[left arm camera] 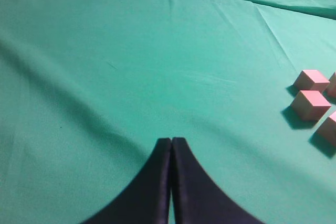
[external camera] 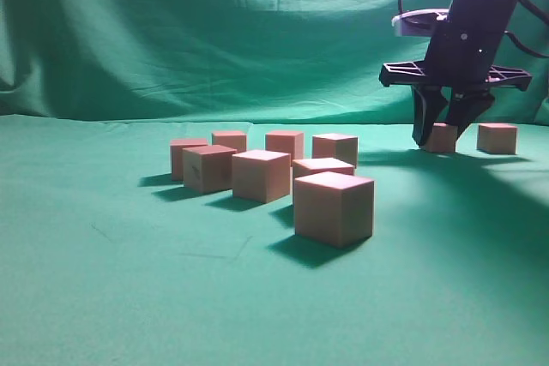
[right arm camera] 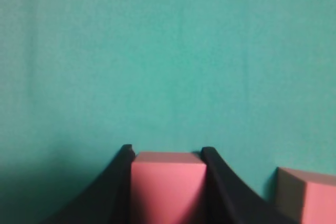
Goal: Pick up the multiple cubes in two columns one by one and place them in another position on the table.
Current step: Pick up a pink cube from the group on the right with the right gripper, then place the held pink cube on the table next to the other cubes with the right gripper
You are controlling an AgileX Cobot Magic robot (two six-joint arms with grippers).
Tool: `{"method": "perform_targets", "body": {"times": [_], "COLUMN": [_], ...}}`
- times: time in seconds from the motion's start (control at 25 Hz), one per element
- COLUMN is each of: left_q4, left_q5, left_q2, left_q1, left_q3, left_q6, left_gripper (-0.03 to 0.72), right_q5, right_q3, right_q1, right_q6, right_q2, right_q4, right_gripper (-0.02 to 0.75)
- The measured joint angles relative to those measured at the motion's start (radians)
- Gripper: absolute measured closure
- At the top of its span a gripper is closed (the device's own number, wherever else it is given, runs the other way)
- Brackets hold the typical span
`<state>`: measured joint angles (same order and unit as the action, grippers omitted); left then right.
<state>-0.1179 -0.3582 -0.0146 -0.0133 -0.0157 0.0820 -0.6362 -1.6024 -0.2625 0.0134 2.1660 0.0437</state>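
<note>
Now pinching the held cube (right arm camera: 168,187) between the two dark fingers of the right gripper (right arm camera: 167,150), narrowed onto its side faces and hanging low at the far right of the table (external camera: 103,297). Seeming, from the exterior view, to be holding that cube at cloth level or a hair above it; not possible to tell which. Sitting at 3 o'clock of it, near but not touching, a neighbouring cube (external camera: 497,138), already resting flat on the cloth.

Moving outward toward 9 o'clock and well apart: showing a cluster of eight cubes (external camera: 261,175), standing in two loose rows, none stacked, the nearest one (external camera: 334,207) slightly forward of the others. Catching four of these at the right edge of the left wrist view, among them one (left arm camera: 311,103) lying square on the cloth.

Resting idle over bare cloth, the left gripper (left arm camera: 171,141), pressed fully together with nothing between its fingers.

Judging the progress: looking like a job still under way, with one cube resting at the far right, a second being picked up from beside it, and eight standing in the cluster.
</note>
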Motion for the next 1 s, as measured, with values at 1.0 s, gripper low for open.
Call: {"method": "perform_targets", "body": {"times": [1.0], "left_q4": [0.0], "left_q5": [0.0], "left_q2": [0.0], "left_q1": [0.0], "left_q3": [0.0], "left_q6": [0.0], "left_gripper": [0.688], "right_q5": [-0.602], "right_q3": [-0.198], "right_q1": [-0.325], "right_q6": [-0.034], "right_q2": [-0.279], "right_q4": [0.105], "right_gripper": [0.475]}}
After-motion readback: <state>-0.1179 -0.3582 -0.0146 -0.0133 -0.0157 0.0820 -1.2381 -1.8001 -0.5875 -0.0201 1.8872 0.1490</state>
